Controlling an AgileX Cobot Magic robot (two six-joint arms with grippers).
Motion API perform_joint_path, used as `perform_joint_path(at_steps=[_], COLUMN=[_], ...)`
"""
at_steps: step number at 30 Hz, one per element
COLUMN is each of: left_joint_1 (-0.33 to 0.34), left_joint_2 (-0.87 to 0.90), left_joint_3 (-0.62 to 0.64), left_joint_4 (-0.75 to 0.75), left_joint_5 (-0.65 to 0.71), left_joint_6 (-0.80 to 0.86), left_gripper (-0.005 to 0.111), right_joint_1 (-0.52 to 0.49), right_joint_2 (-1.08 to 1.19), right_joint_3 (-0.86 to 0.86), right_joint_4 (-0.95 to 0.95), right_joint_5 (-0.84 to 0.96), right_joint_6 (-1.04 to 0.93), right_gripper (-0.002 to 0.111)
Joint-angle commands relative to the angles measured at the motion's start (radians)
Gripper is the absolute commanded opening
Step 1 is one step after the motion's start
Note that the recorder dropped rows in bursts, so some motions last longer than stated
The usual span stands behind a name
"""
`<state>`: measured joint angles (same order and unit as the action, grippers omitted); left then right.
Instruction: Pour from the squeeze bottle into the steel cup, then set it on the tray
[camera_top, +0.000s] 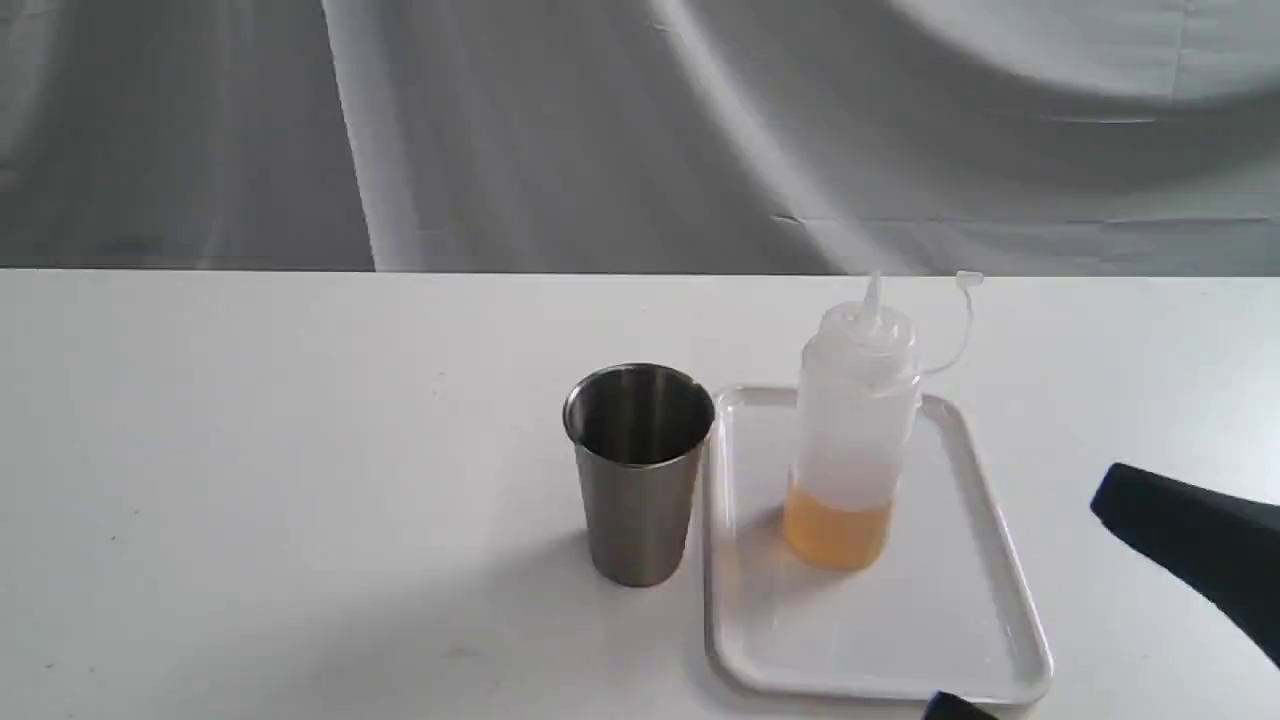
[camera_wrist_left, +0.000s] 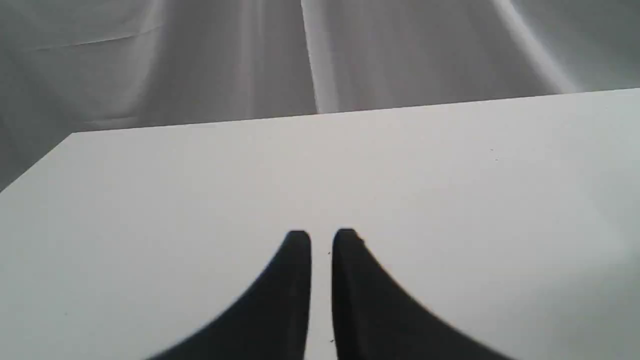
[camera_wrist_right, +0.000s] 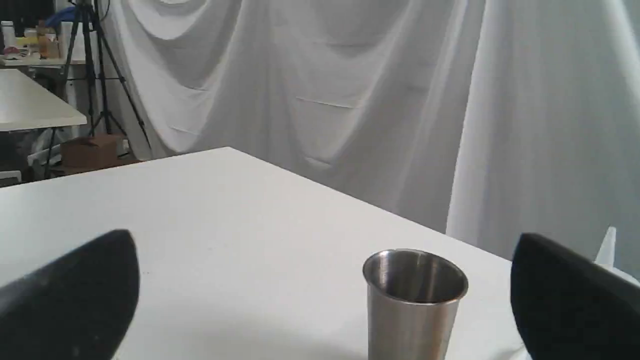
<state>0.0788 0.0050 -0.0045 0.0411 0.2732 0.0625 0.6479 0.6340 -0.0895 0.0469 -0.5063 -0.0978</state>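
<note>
The squeeze bottle (camera_top: 852, 440) stands upright on the tray (camera_top: 900, 640), amber liquid in its lower part and its cap hanging off on the strap. Just left of the tray stands the steel cup (camera_top: 638, 470), upright, its inside dark. My right gripper (camera_top: 1012, 605) is open at the tray's near right corner, clear of the bottle. In the right wrist view the right gripper (camera_wrist_right: 322, 280) frames the cup (camera_wrist_right: 412, 305), and the bottle's nozzle (camera_wrist_right: 609, 244) peeks past one finger. My left gripper (camera_wrist_left: 321, 240) is shut over bare table; the exterior view does not show it.
The white table (camera_top: 300, 480) ends at a far edge in front of a draped white curtain (camera_top: 640, 130). Beyond the table's left end, the right wrist view shows a tripod (camera_wrist_right: 95, 65), a second table (camera_wrist_right: 30, 107) and a cardboard box (camera_wrist_right: 90, 150).
</note>
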Motion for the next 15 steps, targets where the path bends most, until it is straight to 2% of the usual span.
perform_joint_path(at_steps=[1,4,9,15], left_joint_1=[-0.002,-0.002,-0.002,-0.002], left_joint_2=[-0.005,-0.005,-0.005,-0.005], left_joint_3=[0.004,0.004,0.004,0.004], left_joint_4=[0.002,0.002,0.002,0.002], left_joint_5=[-0.007,-0.007,-0.007,-0.007], left_joint_6=[-0.002,-0.002,-0.002,-0.002], left_gripper=[0.008,0.008,0.008,0.008], right_joint_1=[0.003,0.003,0.003,0.003], right_joint_2=[-0.091,-0.16,-0.231,-0.249], right_joint_3=[0.005,0.005,0.005,0.005], right_joint_4=[-0.047,-0.123,-0.128,-0.107], right_joint_5=[0.097,0.098,0.064,0.16], right_joint_6=[0.003,0.098,0.256,0.304], right_gripper=[0.105,0.105,0.105,0.105])
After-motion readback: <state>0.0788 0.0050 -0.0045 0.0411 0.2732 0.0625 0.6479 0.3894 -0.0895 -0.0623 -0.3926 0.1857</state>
